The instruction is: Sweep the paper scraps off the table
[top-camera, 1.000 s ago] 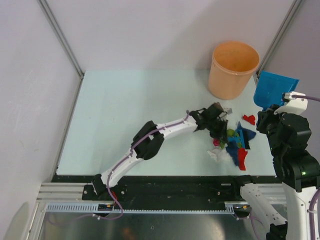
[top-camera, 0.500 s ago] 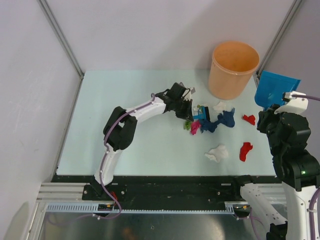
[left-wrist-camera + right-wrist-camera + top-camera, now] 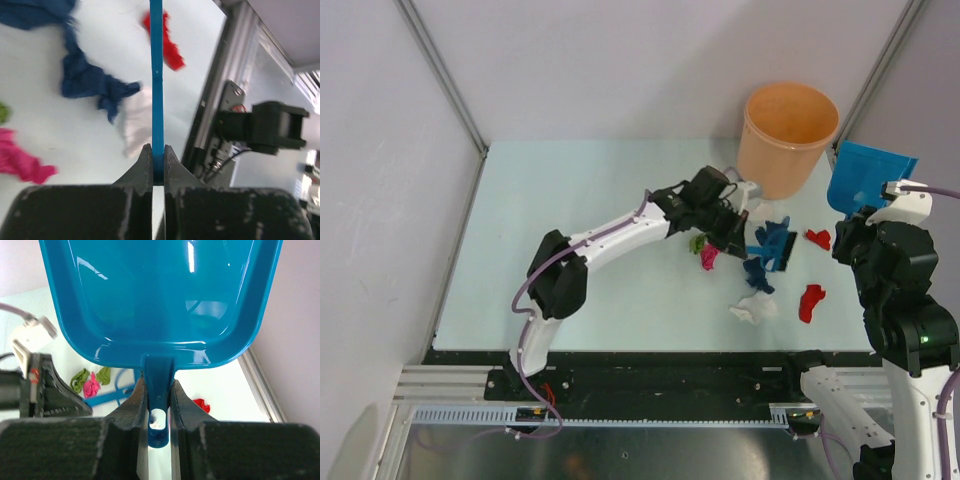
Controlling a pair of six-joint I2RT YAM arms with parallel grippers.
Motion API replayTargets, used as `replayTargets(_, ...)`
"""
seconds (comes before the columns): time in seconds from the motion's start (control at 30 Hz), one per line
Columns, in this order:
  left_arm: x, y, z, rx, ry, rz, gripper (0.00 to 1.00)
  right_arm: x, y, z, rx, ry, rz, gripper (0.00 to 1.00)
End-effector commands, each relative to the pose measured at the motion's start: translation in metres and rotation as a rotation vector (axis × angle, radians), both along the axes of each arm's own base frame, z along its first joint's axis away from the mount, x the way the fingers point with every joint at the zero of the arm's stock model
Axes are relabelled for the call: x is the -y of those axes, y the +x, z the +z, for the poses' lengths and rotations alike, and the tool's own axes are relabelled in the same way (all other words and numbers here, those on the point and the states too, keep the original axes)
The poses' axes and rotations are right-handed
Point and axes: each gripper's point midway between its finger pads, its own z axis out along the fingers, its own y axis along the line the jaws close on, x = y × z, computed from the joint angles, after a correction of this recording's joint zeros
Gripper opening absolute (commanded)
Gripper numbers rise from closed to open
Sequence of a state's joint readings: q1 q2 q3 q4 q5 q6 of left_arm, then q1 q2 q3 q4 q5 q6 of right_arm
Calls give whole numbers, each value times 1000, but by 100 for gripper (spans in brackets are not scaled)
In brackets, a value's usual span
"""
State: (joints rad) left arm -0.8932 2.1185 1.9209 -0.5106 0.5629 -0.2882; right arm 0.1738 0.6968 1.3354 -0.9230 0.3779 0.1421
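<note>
Several paper scraps (image 3: 754,306), white, red, pink, green and dark blue, lie on the right part of the pale green bench (image 3: 570,200) in the top view, with white walls (image 3: 620,60) around. An orange bucket (image 3: 787,140) stands at its far right corner. Left wrist: the left jaws clamp a thin blue brush (image 3: 157,75) above scraps. Right wrist: the right jaws pinch the handle of the blue dustpan (image 3: 160,295), high over the bench.
</note>
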Motion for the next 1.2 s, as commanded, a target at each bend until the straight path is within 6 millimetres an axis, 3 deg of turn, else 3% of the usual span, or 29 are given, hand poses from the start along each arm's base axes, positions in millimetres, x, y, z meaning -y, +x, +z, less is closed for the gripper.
replayTargets(0.0,26,-66,5,-85,-35,-183,0,3,2,5,9,-4,-16,0)
replayTargets(0.07,37,-89,2,-127,-38,-237,0,3,2,4,4,-8,-17,0)
replayTargets(0.2,47,-97,-26,-200,4,-239,0,2,1,5,7,-9,-11,0)
replayTargets(0.33,36,-92,-55,-235,73,-189,0,3,2,4,5,-11,-17,0)
replayTargets(0.4,20,-87,-74,-284,118,-155,0,3,2,3,-3,-11,-16,0)
replayTargets(0.57,-30,-58,-96,-238,195,-62,0,4,6,-2,-28,-21,-27,0)
replayTargets(0.7,-63,-8,-103,-165,246,92,0,5,8,0,-19,-20,-32,0)
replayTargets(0.8,-77,40,-83,-56,233,195,0,2,11,0,-21,-16,-17,0)
replayTargets(0.83,-71,50,-65,14,203,180,0,1,11,0,-21,-16,-16,0)
replayTargets(0.97,-36,42,-1,221,71,21,0,1,13,0,-25,-25,-11,0)
replayTargets(1.0,-23,30,7,285,60,-33,0,1,14,0,-23,-23,-10,0)
replayTargets(1.03,-16,39,22,450,68,-71,0,0,14,1,-18,-24,-7,0)
replayTargets(1.1,4,34,26,624,98,-147,0,0,14,4,-5,-27,1,0)
replayTargets(1.13,13,43,43,784,104,-197,0,-1,16,6,2,-27,2,0)
replayTargets(1.17,18,53,44,868,143,-197,0,0,16,7,8,-30,-1,0)
